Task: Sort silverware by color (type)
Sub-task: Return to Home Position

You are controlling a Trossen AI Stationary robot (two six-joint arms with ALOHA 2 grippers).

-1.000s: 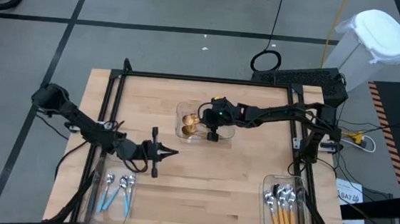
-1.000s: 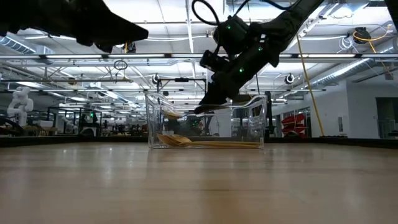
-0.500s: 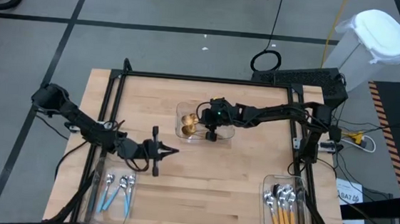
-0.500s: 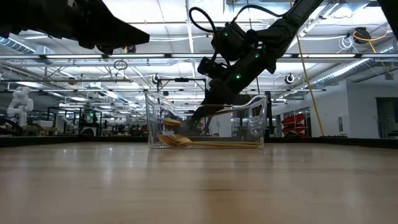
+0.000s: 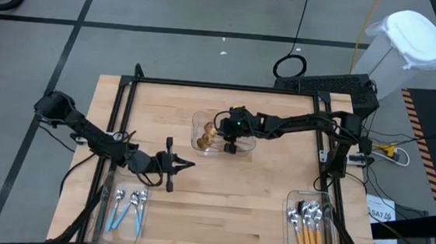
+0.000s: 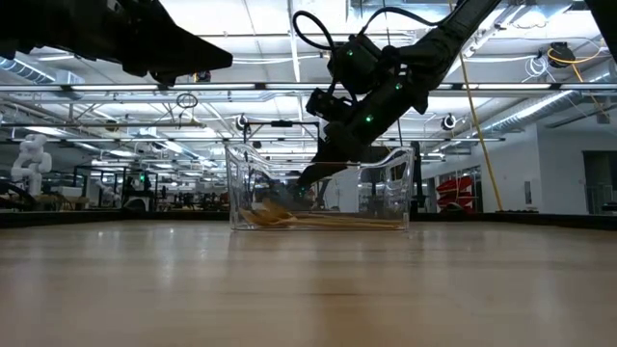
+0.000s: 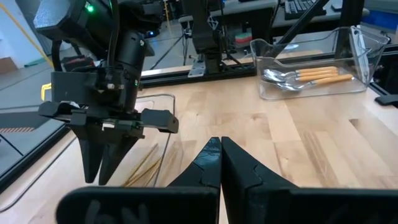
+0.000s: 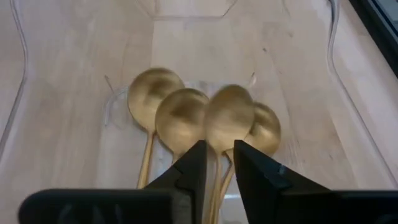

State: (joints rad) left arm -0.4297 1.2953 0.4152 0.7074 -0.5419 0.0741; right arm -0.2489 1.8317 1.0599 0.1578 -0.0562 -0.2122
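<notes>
Over clear tray [image 5: 199, 119] w/ four gold spoons [image 8: 180, 118] — right gripper [image 8: 217, 150] narrowly parted, empty; left gripper [image 7: 215, 144] tips pressed together.

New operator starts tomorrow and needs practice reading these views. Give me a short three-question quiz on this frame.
1. How many gold spoons does the right wrist view show in the centre tray?
2. True or false: the left tool holds a gold spoon.
3. Which tool hangs over the centre tray? A. left tool B. right tool
Key: 1. four; 2. false; 3. B
</notes>
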